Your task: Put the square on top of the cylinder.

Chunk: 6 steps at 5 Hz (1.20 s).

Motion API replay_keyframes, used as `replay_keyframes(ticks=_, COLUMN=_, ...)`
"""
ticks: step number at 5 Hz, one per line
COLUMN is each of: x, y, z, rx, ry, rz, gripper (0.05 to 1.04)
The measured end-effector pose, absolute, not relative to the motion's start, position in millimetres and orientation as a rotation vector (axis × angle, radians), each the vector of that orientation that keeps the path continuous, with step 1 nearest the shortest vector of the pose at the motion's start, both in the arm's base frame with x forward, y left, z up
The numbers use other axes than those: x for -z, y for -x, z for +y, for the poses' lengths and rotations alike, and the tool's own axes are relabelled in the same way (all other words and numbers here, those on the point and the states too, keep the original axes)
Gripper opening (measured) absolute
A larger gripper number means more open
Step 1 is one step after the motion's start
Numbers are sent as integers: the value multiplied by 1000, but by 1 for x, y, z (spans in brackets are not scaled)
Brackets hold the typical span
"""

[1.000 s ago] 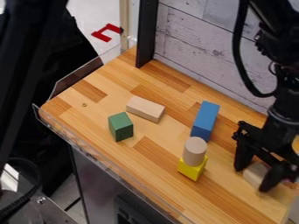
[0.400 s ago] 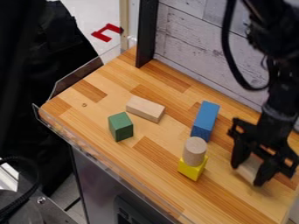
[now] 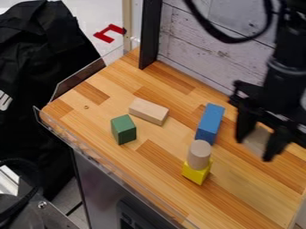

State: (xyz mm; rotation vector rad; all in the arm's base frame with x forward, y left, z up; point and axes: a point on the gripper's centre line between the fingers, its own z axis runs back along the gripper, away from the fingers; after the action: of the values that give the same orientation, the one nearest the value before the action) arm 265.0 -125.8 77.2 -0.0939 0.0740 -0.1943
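Pinching the pale block [image 3: 257,140], the gripper [image 3: 254,149] is found raised since the earlier frame, with the cylinder [image 3: 199,154] left undisturbed atop the yellow block [image 3: 196,174].

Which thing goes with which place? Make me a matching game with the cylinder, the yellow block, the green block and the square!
Things:
1. cylinder
2. yellow block
3. green block
4. square

Places:
A. in the gripper
B. right under the cylinder
C. standing on top of another block
D. near the long pale block

Right pairs: 1-C, 2-B, 3-D, 4-A
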Motion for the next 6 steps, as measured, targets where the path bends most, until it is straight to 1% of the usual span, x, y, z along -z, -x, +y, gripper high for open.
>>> replay_keyframes(ticks=1, x=-77, y=-256, z=-100, rx=115, ry=102, rz=82, gripper=563)
replay_keyframes(ticks=2, x=-69, y=-246, z=-75, rx=42, ry=102, rz=101, gripper=563)
replay_keyframes(ticks=3, x=-66, y=-244, z=-65, rx=9, ry=114, rz=113, gripper=563)
replay_keyframes(ticks=4, x=-66, y=-245, z=-64, rx=14, ry=123, rz=106, gripper=563)
replay_keyframes(ticks=5, x=-58, y=-244, z=-65, rx=18, ry=119, rz=133, gripper=563)
replay_keyframes(ticks=6, x=-52, y=-246, z=-70, rx=29, ry=132, rz=148, gripper=563)
